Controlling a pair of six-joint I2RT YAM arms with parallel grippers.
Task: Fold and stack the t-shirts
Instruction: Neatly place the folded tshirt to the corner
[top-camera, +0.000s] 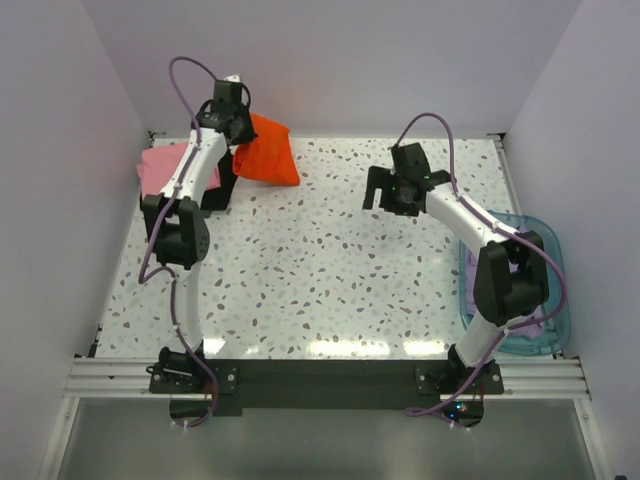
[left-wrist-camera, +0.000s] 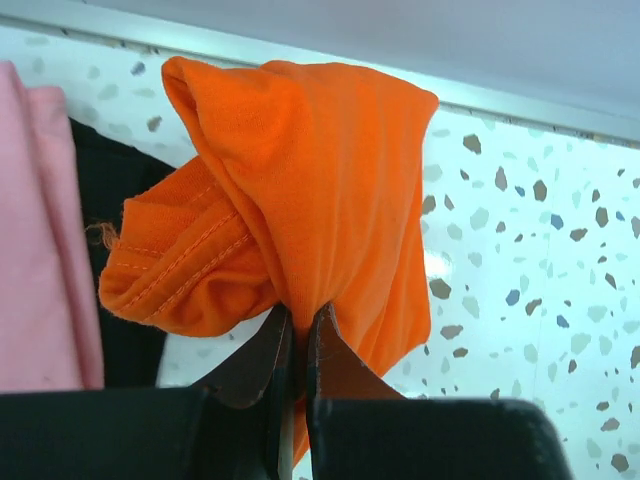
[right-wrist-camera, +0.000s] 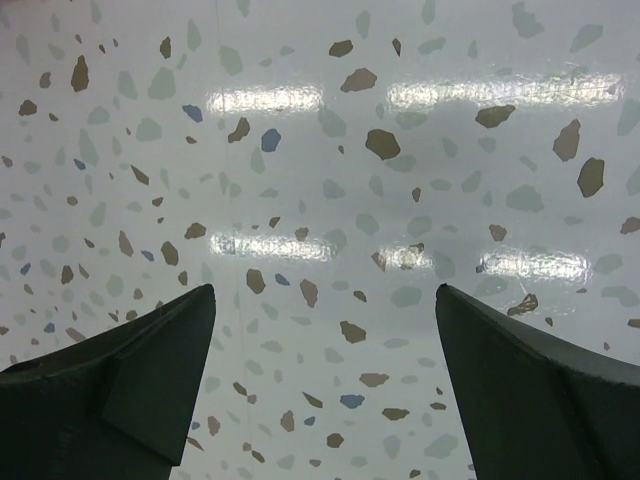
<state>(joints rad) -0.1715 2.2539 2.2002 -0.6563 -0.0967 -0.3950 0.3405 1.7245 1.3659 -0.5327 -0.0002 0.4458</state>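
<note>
Pink t-shirt (top-camera: 160, 168) — far left corner of the table (top-camera: 320, 280), lying flat.
Black t-shirt (left-wrist-camera: 120, 260) — under the pink one, sticking out on its right, partly under the left arm.
Orange-red t-shirt (left-wrist-camera: 300, 180) — bunched, near the table's back edge; left gripper (left-wrist-camera: 298, 325) jaws clamped on a fold of it.
Right gripper (right-wrist-camera: 325, 300) — over bare table, centre right; jaws wide apart, nothing between them.
Blue basket (top-camera: 548, 245) — right edge, with a pale lavender t-shirt (top-camera: 468, 285) inside.
</note>
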